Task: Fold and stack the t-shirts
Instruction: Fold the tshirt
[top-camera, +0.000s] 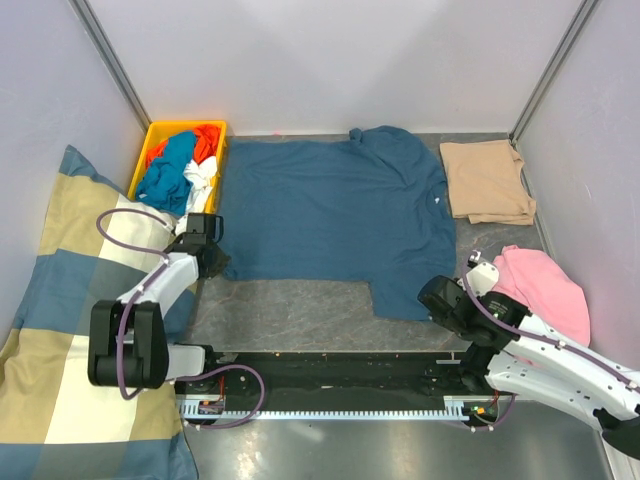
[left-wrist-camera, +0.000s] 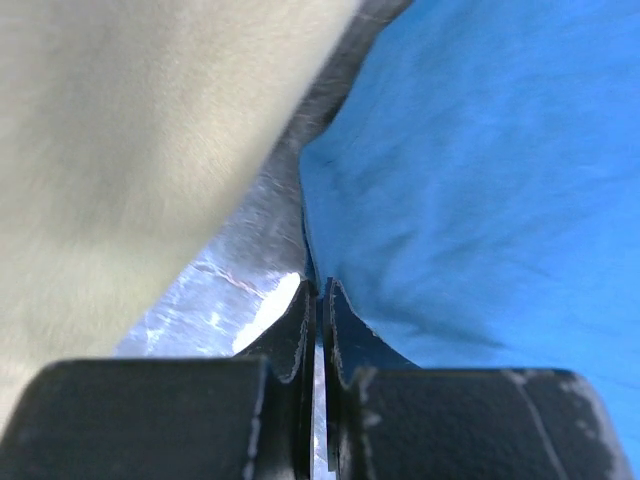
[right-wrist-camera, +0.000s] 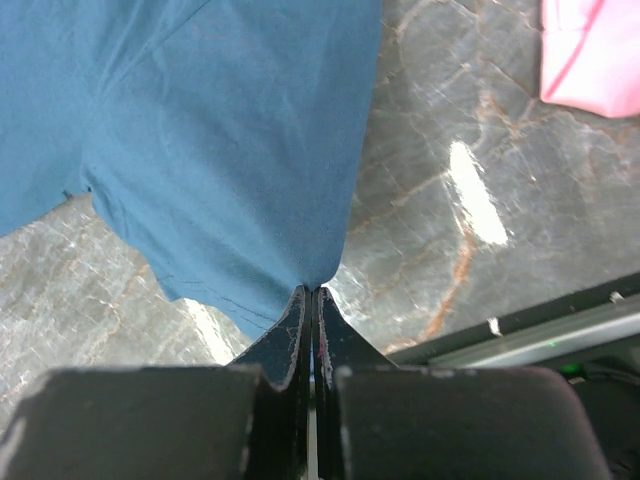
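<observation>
A large dark teal-blue t-shirt lies spread flat on the grey table. My left gripper is shut on its near left corner, seen in the left wrist view with the cloth running off to the right. My right gripper is shut on its near right corner, seen in the right wrist view with the cloth stretching away. A folded tan-beige t-shirt lies at the back right. A pink t-shirt lies bunched at the right.
A yellow bin with several crumpled shirts stands at the back left. A big checked cushion lies along the left side and fills the left of the left wrist view. A black rail runs along the near edge. Walls enclose three sides.
</observation>
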